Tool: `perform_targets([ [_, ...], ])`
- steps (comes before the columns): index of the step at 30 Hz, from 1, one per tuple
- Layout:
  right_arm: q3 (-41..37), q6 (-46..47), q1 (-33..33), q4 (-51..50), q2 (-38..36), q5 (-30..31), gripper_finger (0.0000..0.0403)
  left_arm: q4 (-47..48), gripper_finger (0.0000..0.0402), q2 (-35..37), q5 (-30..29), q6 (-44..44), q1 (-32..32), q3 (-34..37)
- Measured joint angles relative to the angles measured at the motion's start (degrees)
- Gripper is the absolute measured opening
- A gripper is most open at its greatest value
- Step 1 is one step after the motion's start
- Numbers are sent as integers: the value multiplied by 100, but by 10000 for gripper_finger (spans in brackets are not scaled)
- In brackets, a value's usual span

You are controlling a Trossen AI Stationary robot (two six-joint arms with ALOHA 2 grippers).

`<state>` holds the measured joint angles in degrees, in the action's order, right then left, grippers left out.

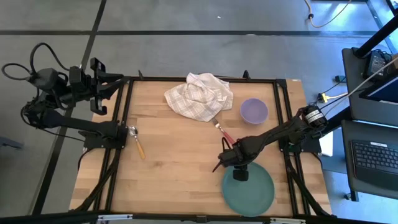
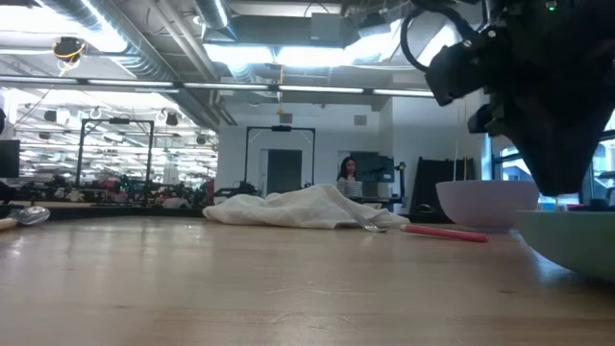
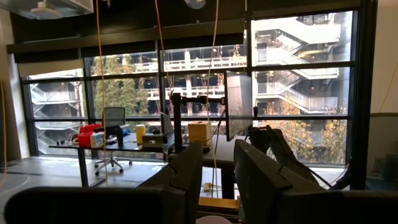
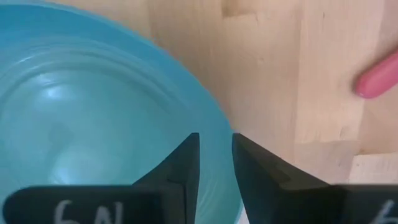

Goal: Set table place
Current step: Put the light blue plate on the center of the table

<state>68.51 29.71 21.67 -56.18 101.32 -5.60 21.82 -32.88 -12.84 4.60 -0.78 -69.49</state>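
The teal plate (image 1: pixel 252 190) lies at the table's near right. My right gripper (image 1: pixel 240 173) stands over its far-left rim, pointing down, part open. The lilac bowl (image 1: pixel 254 111) stands at the far right. The red-handled fork (image 1: pixel 222 132) lies on the wood between bowl and plate, its tines toward the white checked cloth (image 1: pixel 199 94). The yellow-orange-handled spoon (image 1: pixel 138 144) lies at the left, next to my left arm's base. My left gripper (image 3: pixel 217 180) is held high off the table's far-left corner, its fingers a little apart and empty. My right gripper hovers above the plate's rim (image 4: pixel 217 134) with its two fingers apart, one finger (image 4: pixel 180 174) over the plate's inside and the other outside the edge. The fingers come from above, pointing down. The plate lies on the wood.
The crumpled cloth lies at the far middle of the table (image 1: pixel 180 168). Bare wood spreads across the middle and near left. The black frame (image 1: pixel 289 143) edges the top. In the low view a person shows far off in the room behind.
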Motion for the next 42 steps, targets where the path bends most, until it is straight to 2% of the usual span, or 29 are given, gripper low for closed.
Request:
perform_targets([
  [14,-410,5,0,299,0,67,97,1,86,0,0,-2,0,0],
  [23,-418,-7,2,333,0,371,97,2,86,0,0,-2,0,0],
  [42,-420,3,2,588,0,353,97,2,86,0,0,2,0,0],
])
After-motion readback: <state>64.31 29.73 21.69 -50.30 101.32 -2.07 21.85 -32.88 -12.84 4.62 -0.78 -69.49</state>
